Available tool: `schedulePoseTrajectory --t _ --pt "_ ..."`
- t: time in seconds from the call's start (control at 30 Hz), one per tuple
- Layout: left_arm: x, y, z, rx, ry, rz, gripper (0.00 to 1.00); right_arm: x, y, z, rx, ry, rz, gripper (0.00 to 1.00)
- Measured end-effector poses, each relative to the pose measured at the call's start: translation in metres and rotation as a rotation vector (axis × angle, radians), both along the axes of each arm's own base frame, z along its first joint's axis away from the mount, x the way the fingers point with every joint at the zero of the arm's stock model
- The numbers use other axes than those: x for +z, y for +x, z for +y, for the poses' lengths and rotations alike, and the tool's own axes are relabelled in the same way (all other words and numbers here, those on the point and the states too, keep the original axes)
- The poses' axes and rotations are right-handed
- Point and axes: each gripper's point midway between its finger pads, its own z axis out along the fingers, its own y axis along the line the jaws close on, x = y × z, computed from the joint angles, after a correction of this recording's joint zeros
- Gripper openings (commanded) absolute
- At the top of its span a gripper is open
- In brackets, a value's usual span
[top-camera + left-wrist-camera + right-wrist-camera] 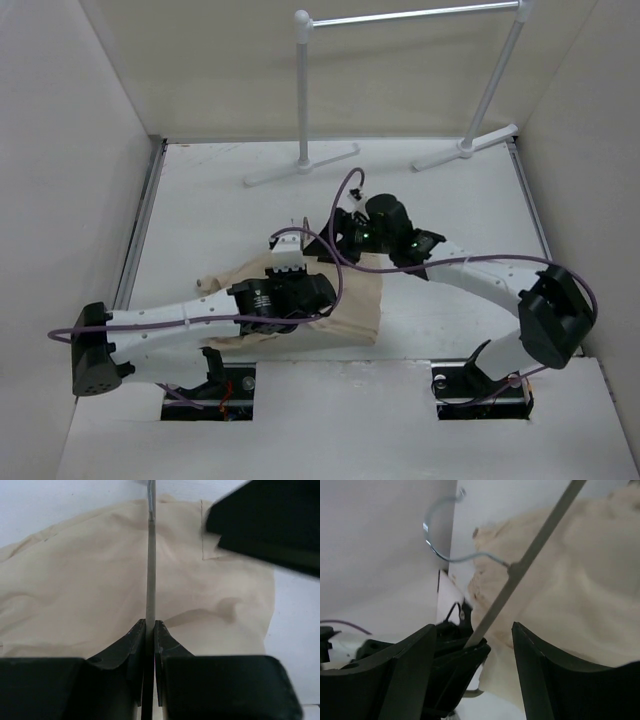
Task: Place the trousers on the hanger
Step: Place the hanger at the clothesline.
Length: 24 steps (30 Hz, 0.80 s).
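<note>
The beige trousers [352, 300] lie spread on the white table under both grippers. They also show in the left wrist view [85, 590] and the right wrist view [580, 590]. My left gripper [150, 623] is shut on a straight wire of the thin grey hanger [150, 570] and holds it above the cloth. In the right wrist view the hanger [535, 550] runs diagonally, with its hook [431, 535] at the upper left. My right gripper [474, 626] is open, facing the left gripper, with the hanger wire beyond its fingertips. The two grippers meet at the table's middle [320, 240].
A white tubular garment rack [302, 90] stands at the back, its feet [300, 167] on the table. White walls close in the left, right and back. Purple cables loop from both arms. The arm bases sit at the near edge.
</note>
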Motion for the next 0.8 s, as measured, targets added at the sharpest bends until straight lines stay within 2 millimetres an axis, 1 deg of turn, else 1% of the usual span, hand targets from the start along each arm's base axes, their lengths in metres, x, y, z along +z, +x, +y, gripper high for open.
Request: schedulePoseTrajectory --t 0.07,0.1,0.2,0.27,0.37,0.43,0.5,0.57,0.6,0.63,0.67,0.77,0.8 --pt "0.000 -0.001 0.002 0.006 -0.012 -0.005 0.00 -0.016 -0.017 0.016 0.048 -0.011 0.066 0.68" --pt "-0.001 -0.001 0.004 0.013 -0.017 -0.007 0.00 -0.023 -0.023 0.021 0.059 -0.018 0.094 0.67" --pt "-0.004 0.000 0.007 0.025 -0.017 -0.006 0.00 -0.031 -0.031 0.028 0.068 -0.020 0.144 0.65" --pt "-0.007 0.000 0.008 0.029 -0.014 -0.005 0.00 -0.031 -0.031 0.031 0.061 -0.010 0.159 0.62" --pt "-0.008 0.000 0.007 0.031 -0.022 -0.006 0.00 -0.033 -0.026 0.038 0.053 0.019 0.168 0.61" --pt "-0.009 0.000 0.006 0.028 -0.023 -0.007 0.00 -0.041 -0.021 0.045 0.052 0.028 0.190 0.61" --pt "-0.009 0.000 0.004 0.023 -0.026 -0.008 0.00 -0.058 -0.018 0.054 0.054 0.017 0.227 0.58" --pt "-0.010 0.000 0.002 0.021 -0.029 -0.010 0.00 -0.075 -0.018 0.059 0.054 -0.004 0.265 0.51" --pt "-0.010 -0.001 0.002 0.019 -0.030 -0.007 0.00 -0.082 -0.019 0.061 0.052 -0.012 0.289 0.41" --pt "-0.012 -0.002 0.002 0.015 -0.026 0.001 0.00 -0.083 -0.020 0.064 0.054 -0.005 0.303 0.32" --pt "-0.015 -0.003 0.002 0.013 -0.021 0.006 0.00 -0.079 -0.019 0.066 0.058 0.005 0.299 0.28" --pt "-0.015 -0.002 0.002 0.015 -0.023 0.000 0.00 -0.071 -0.017 0.070 0.048 0.023 0.291 0.20" --pt "-0.015 -0.002 0.001 0.015 -0.027 0.000 0.02 -0.068 -0.016 0.070 0.042 0.029 0.291 0.19"
